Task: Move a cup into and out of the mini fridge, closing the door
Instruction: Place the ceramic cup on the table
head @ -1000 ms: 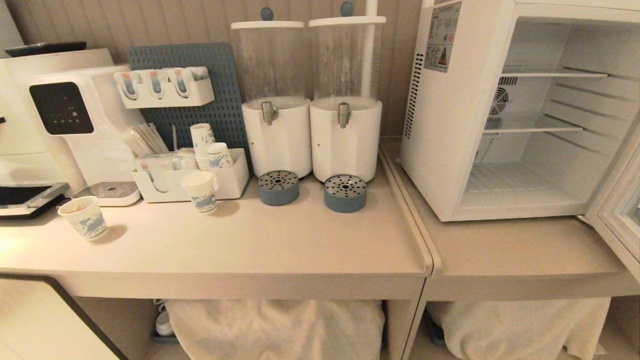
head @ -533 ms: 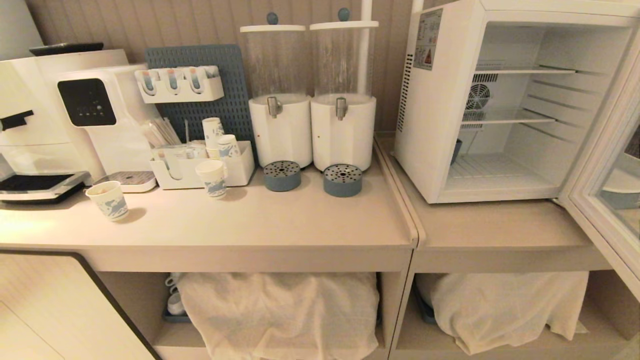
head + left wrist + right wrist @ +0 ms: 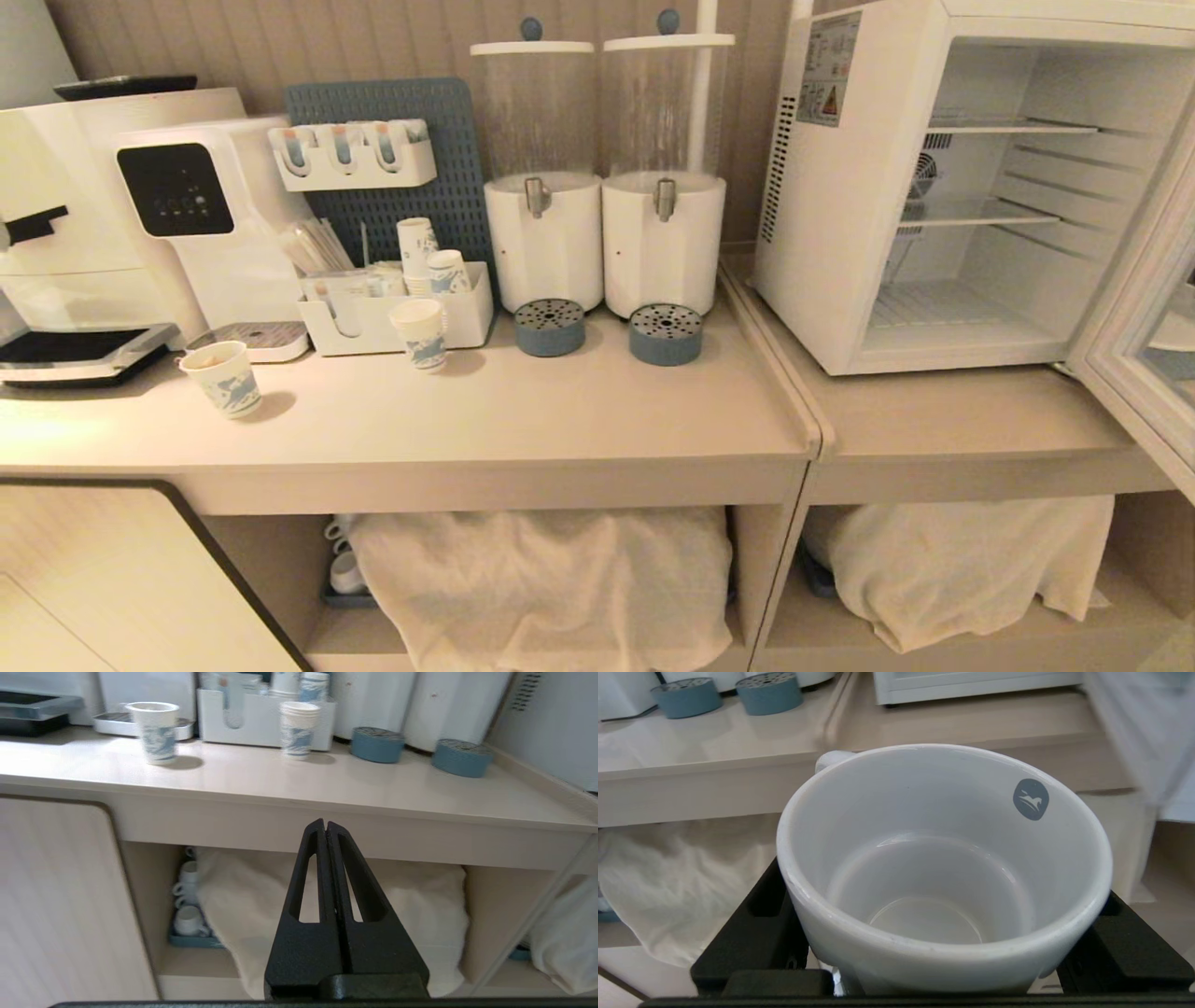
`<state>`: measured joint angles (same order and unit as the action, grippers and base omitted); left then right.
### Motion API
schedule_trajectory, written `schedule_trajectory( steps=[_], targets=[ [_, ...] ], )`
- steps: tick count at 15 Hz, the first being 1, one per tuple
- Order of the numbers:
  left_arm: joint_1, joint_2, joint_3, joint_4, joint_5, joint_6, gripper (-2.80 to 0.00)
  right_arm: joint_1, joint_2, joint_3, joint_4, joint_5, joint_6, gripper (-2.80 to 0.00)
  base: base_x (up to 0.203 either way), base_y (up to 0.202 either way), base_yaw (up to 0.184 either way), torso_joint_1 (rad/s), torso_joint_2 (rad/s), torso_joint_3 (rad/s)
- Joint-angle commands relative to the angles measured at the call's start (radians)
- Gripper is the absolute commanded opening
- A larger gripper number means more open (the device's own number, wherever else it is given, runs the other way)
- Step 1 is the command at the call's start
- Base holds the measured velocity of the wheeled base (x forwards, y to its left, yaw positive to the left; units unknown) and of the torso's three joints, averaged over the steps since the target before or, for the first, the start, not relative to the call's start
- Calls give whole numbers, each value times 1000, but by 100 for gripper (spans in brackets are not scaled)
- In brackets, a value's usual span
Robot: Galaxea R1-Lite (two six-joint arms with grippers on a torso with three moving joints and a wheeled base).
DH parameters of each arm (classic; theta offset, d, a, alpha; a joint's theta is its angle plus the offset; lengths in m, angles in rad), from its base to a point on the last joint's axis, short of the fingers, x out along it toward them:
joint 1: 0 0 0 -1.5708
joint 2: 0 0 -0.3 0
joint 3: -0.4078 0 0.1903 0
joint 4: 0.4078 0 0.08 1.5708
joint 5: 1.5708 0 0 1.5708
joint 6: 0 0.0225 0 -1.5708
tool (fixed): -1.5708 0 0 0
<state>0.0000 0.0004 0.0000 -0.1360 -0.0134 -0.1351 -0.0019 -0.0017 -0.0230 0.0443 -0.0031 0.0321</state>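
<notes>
The cup (image 3: 924, 858), a squat white mug with a round blue logo inside its rim, sits upright between the black fingers (image 3: 752, 914) of my right gripper (image 3: 943, 924), which is shut on its sides. It hangs in front of the counter, below the edge. The mini fridge (image 3: 840, 233) stands on the right counter with bare wire shelves. Its door (image 3: 1134, 317) is swung wide open at the right. My left gripper (image 3: 325, 828) is shut and empty, facing the counter's front edge. Neither arm shows in the head view.
Two white drink dispensers (image 3: 607, 233) with blue drip cups, a caddy (image 3: 401, 317) and paper cups (image 3: 226, 378) stand on the left counter (image 3: 560, 420), with a water machine (image 3: 196, 215) at the far left. Cloth bundles (image 3: 541, 588) fill the shelf below, beside white mugs (image 3: 189, 905) on a blue tray.
The whole head view has shifted: the camera drew back from the counter, then turned slightly, so more of the shelf below shows. The things on the counter have not moved.
</notes>
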Motion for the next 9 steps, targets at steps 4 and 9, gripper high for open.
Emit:
schedule_trajectory(
  steps=[4,9],
  targets=[
    [0,-4,40,-2,0,-1,-280,0,2,0,0,0,0,-280,0,191,0,3,3,2],
    [0,-5,40,-2,1,-3,-280,0,2,0,2,0,0,-280,0,193,0,1,3,3]
  ],
)
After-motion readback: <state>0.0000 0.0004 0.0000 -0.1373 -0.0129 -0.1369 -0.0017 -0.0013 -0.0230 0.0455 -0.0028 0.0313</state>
